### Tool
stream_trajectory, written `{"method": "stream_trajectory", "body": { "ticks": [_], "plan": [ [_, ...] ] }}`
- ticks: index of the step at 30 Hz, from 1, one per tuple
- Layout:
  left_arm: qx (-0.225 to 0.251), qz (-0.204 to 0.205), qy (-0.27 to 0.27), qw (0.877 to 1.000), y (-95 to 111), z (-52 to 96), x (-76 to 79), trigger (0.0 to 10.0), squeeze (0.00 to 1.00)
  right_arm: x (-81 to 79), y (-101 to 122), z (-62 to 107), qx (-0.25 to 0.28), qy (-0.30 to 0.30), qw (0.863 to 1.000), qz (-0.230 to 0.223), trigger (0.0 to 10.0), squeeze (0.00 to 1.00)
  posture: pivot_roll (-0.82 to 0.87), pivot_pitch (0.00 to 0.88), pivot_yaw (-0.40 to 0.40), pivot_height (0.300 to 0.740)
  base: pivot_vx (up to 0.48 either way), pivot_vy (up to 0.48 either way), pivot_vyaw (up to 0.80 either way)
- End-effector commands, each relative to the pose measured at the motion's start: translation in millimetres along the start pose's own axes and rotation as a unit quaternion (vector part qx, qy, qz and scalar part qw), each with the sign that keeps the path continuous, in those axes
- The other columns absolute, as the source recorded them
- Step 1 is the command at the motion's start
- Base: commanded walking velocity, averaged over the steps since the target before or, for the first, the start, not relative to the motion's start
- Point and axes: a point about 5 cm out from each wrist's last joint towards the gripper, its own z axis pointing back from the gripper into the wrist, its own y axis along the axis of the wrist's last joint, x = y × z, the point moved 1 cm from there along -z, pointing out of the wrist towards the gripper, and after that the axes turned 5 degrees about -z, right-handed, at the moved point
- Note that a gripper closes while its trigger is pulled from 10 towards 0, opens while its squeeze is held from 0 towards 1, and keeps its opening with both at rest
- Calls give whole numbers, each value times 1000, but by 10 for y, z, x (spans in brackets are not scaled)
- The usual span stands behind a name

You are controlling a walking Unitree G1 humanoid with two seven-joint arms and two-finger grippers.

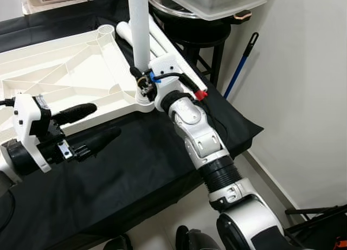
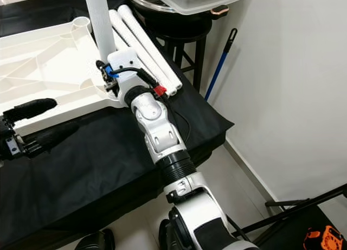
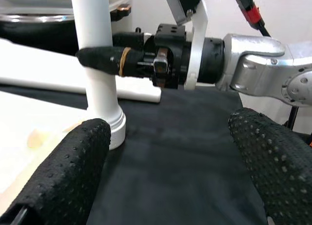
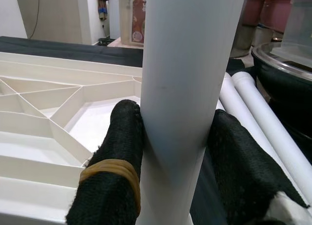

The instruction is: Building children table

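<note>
A white plastic tabletop [image 1: 65, 76] lies upside down on the black-covered table, ribs up. A white table leg [image 1: 140, 27] stands upright in the tabletop's near right corner socket [image 3: 113, 130]. My right gripper [image 4: 170, 137] is shut on the table leg low down, one finger [image 3: 105, 59] on each side. My left gripper [image 1: 89, 125] hovers open over the black cloth [image 1: 141, 163], just left of that corner, nothing between its fingers [image 3: 63, 176]. Two spare white legs [image 2: 143, 41] lie on the cloth beyond the right gripper.
A black stool [image 1: 206, 38] carrying a clear lidded container [image 1: 217, 0] stands past the table's right end. A blue-handled stick [image 1: 238, 65] leans on the white wall. The table's right edge drops to a pale floor [image 1: 271, 168].
</note>
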Motion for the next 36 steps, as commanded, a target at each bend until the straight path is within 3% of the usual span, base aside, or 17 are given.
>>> {"method": "stream_trajectory", "body": {
  "ticks": [1, 5, 6, 7, 10, 11, 16, 24, 25, 27, 28, 29, 31, 36],
  "plan": [
    [-4, 2, -4, 1000, -35, -1, 11, 10000, 0, -487, -130, 40, -10, 38, 997, -63, 0, 0, 67, 237, -99, 740, 0, 0, 0],
    [-1, 2, -5, 1000, -41, -18, 9, 10000, 0, -535, -50, 77, -12, 57, 996, -74, 275, 0, 60, 231, -95, 740, 0, 0, 0],
    [0, 2, -6, 1000, -41, -23, 6, 10000, 0, -568, -9, 114, -18, 67, 994, -79, 2118, 0, 59, 230, -92, 740, 0, 0, 0],
    [1, 1, -6, 1000, -39, -27, 2, 10000, 0, -557, 73, 149, -12, 85, 993, -78, 10000, 0, 59, 226, -90, 740, 0, 0, 0],
    [1, 1, -7, 1000, -37, -30, -5, 10000, 0, -515, 141, 179, -9, 101, 990, -100, 10000, 0, 55, 226, -88, 740, 0, 0, 0],
    [2, 0, -8, 1000, -35, -35, -8, 10000, 0, -450, 202, 205, -7, 129, 985, -113, 10000, 1000, 52, 228, -87, 740, 0, 0, 0],
    [2, 1, -12, 1000, -42, -47, 3, 10000, 0, -188, 390, 276, 3, 221, 964, -145, 10000, 1000, 50, 232, -89, 740, 0, 0, 0],
    [1, 1, -14, 1000, -39, -38, 13, 10000, 0, 41, 477, 461, -19, 324, 942, -78, 10000, 1000, 62, 231, -91, 740, 0, 0, 0],
    [1, 0, -15, 1000, -35, -38, 13, 10000, 0, 171, 466, 483, -22, 334, 941, -48, 10000, 859, 68, 226, -85, 740, 0, 0, 0],
    [0, -1, -16, 1000, -32, -38, 11, 10000, 0, 262, 461, 496, -25, 339, 940, -28, 10000, 859, 68, 228, -84, 740, 0, 0, 0],
    [0, -1, -18, 1000, -28, -41, 8, 10000, 0, 387, 455, 478, -30, 333, 942, -16, 10000, 216, 68, 232, -77, 740, 0, 0, 0],
    [0, -1, -20, 1000, -27, -48, 8, 10000, 0, 532, 442, 425, -36, 322, 946, -13, 10000, 0, 68, 232, -77, 740, 0, 0, 0],
    [0, -1, -23, 1000, -22, -59, 4, 10000, 0, 727, 405, 334, -48, 302, 952, -10, 10000, 0, 72, 240, -72, 740, 0, 0, 0],
    [-1, -1, -23, 1000, -15, -56, 5, 10000, 0, 881, 307, 229, -75, 277, 958, 3, 10000, 0, 81, 250, -70, 740, 0, 0, 0]
  ]
}}
